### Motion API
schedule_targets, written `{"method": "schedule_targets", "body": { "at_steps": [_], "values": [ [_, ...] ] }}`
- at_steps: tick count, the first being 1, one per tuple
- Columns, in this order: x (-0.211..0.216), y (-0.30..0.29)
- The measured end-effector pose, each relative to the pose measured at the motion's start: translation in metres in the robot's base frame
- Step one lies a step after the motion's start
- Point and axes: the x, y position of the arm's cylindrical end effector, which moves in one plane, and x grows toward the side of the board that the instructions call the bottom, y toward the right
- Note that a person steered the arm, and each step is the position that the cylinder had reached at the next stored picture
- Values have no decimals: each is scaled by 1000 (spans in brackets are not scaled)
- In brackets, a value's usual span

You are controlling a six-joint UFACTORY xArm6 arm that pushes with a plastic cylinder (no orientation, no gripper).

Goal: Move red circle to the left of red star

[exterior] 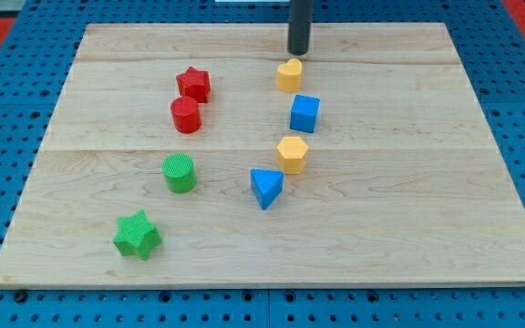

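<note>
The red circle [186,116] is a short red cylinder on the wooden board [408,228]. It sits just below the red star [193,84], almost touching it, in the view's upper left part. My tip [298,53] is near the view's top centre, well to the right of both red blocks. It stands just above a yellow block [289,75].
A blue cube [304,113], a yellow hexagon [292,154] and a blue triangle [265,188] run down the middle. A green cylinder [180,173] and a green star [137,235] lie at lower left. A blue pegboard surrounds the board.
</note>
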Motion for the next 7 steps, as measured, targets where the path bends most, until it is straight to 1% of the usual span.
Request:
{"method": "schedule_targets", "body": {
  "at_steps": [1,2,3,4,5,6,7],
  "values": [
    [42,-33],
    [98,-10],
    [132,-50],
    [158,-65],
    [141,-117],
    [112,-151],
    [93,-183]
  ]
}}
